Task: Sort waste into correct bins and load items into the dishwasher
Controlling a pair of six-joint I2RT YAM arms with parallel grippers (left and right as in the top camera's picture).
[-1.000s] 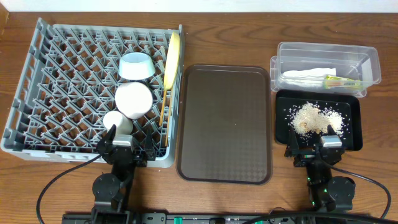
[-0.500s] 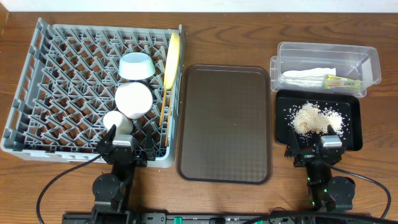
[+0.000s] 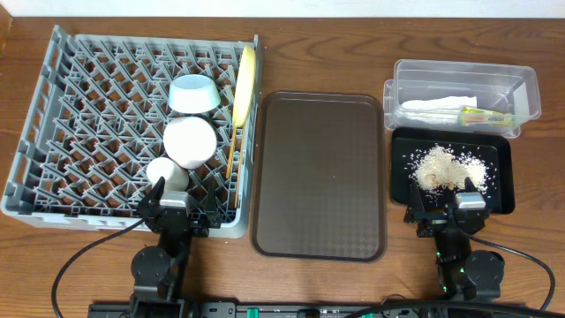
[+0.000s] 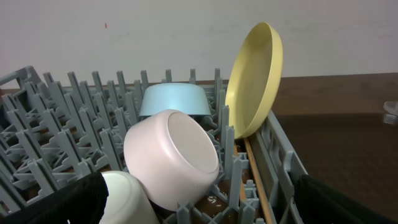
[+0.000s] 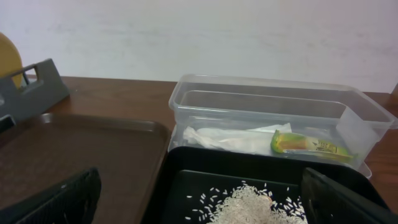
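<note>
— Looking down from overhead, what anchors the scene?

— A large dark-brown flat serving tray (image 3: 320, 177) lies in the middle of a wooden table (image 3: 353, 53). Everything else is placed from it.

— What is on its left?

— Just beside the serving tray's left edge sits a big square grey plastic dish rack (image 3: 88, 88) with a grid of upright pegs. A round yellow plate (image 3: 244, 84) stands on edge in the rack row nearest the serving tray. A pair of thin wooden chopsticks (image 3: 230, 155) lies along that same row, closer to the robot. One step further from the serving tray are three vessels in a line. A light-blue bowl (image 3: 194, 93) sits upside down. A pale-pink bowl (image 3: 190, 141) is tilted, its base turned toward the left wrist camera. A small white cup (image 3: 165, 170) sits just beside the pink bowl.

— And on its right?

— Right of the serving tray, a little apart from it, a clear rectangular plastic tub (image 3: 521, 88) holds two things. One is a crumpled white paper napkin (image 3: 437, 104). The other is a green-and-yellow snack wrapper (image 3: 484, 115), the further of the two from the serving tray. A shallow black rectangular tray (image 3: 503, 177) sits right against the tub's near side. It carries a heap of loose white rice-like crumbs (image 3: 446, 166).

— How are the arms?

— The left gripper (image 3: 175, 210) hangs at the rack's near edge, left of the serving tray. Its dark fingers (image 4: 62, 202) are spread wide, released. The right gripper (image 3: 446, 212) hangs at the black tray's near edge, right of the serving tray. Its fingers (image 5: 56, 199) are likewise spread wide and released.
</note>
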